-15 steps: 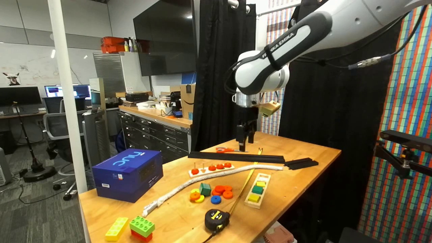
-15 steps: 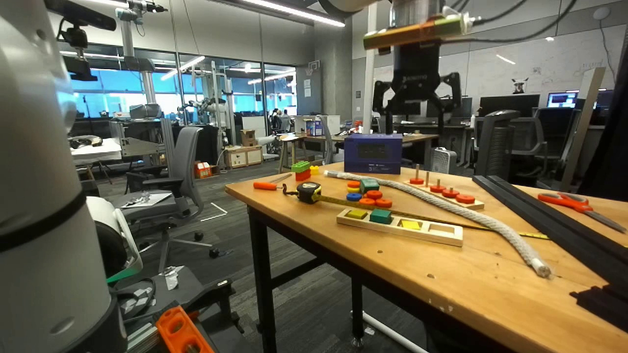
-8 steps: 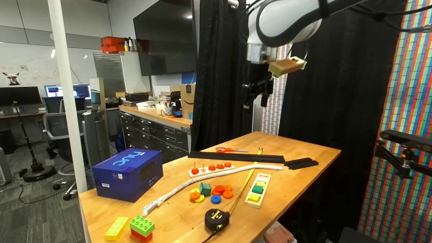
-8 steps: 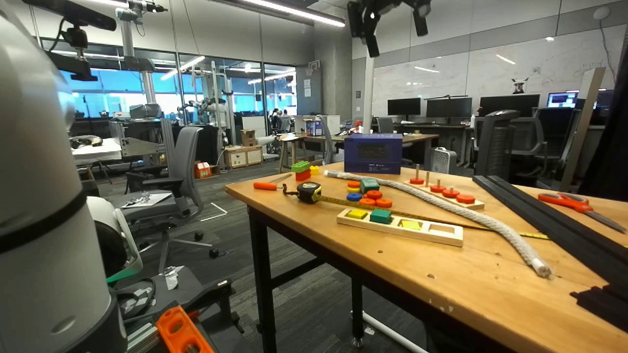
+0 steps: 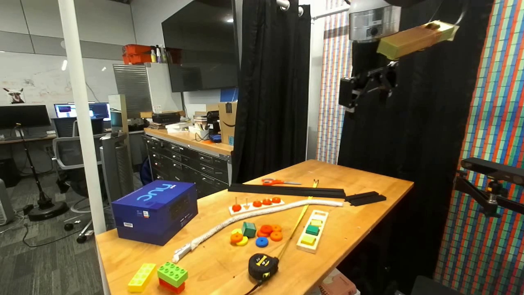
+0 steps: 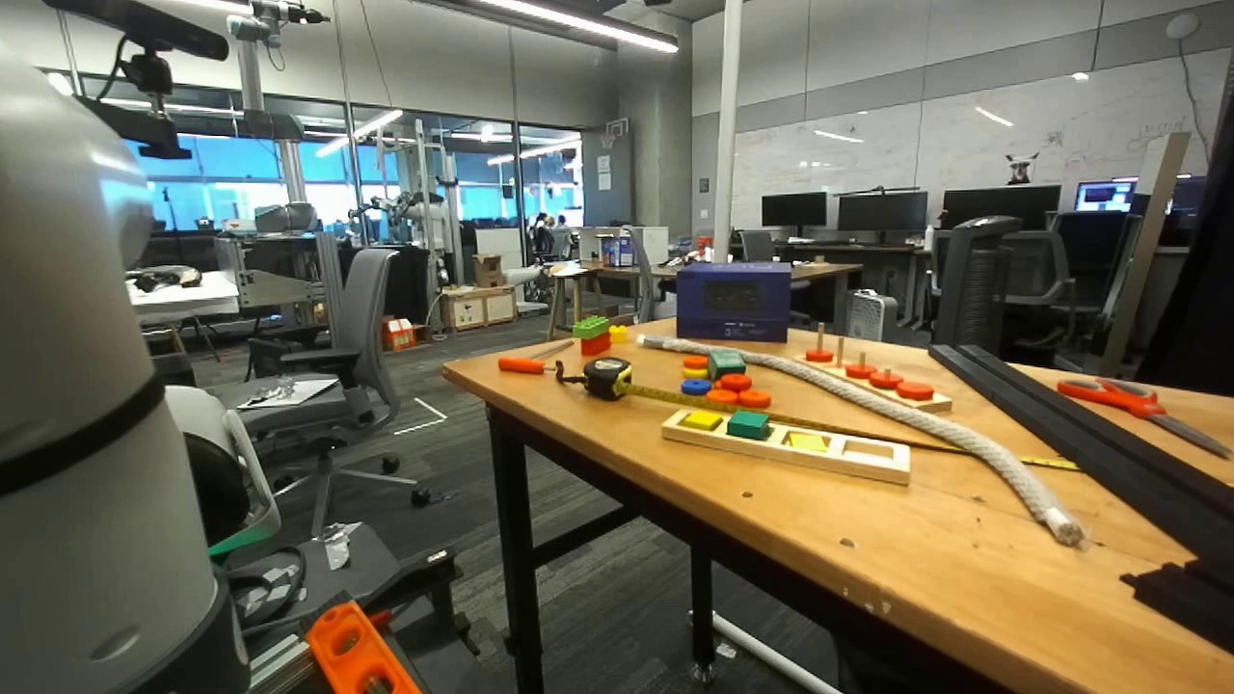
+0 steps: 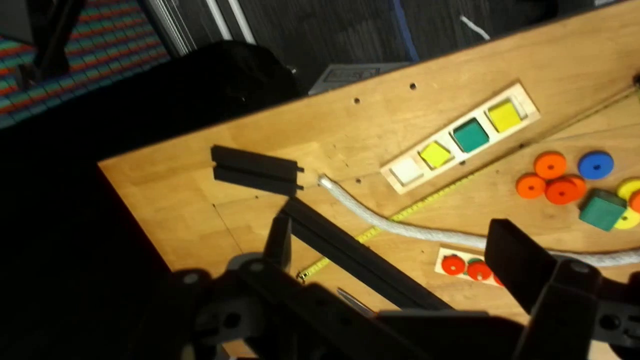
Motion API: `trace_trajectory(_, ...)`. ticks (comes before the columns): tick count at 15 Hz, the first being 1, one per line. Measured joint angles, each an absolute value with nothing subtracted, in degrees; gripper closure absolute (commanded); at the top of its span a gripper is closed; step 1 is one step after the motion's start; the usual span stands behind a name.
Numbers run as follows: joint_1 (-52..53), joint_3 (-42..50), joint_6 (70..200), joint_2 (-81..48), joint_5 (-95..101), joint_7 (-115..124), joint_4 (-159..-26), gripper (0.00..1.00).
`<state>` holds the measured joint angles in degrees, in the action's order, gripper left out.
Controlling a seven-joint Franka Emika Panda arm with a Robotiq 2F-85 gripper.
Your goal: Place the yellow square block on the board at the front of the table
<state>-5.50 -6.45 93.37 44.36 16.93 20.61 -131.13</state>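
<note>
A pale wooden board (image 5: 303, 247) with slots lies on the table, also in an exterior view (image 6: 839, 469) and the wrist view (image 7: 454, 145). It holds a yellow square block (image 7: 504, 116) in one end slot, a green block (image 7: 470, 135), and a second yellow block (image 7: 435, 155) sitting turned in its slot. The other end slot shows a pale bottom and no block. I cannot tell which yellow block the task means. My gripper (image 5: 367, 94) is high above the table, away from the board. Its fingers (image 7: 392, 237) are wide apart with nothing between them.
A white rope (image 5: 282, 208), a tape measure (image 5: 263, 266) with its tape out, and black bars (image 5: 286, 190) lie around the board. Loose rings and a green block (image 5: 248, 229), a peg board (image 5: 256, 205), scissors (image 5: 273, 182), toy bricks (image 5: 172, 275) and a blue box (image 5: 155, 213) are also on the table.
My gripper has risen further above the table. It has moved right in an exterior view and left the picture upward in the other. The objects on the table have not moved.
</note>
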Motion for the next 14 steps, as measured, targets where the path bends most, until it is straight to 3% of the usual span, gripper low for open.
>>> trace_trajectory(14, 2.56, 1.66, 91.65, 61.72, 7.58, 2.38, -150.45, 0.00)
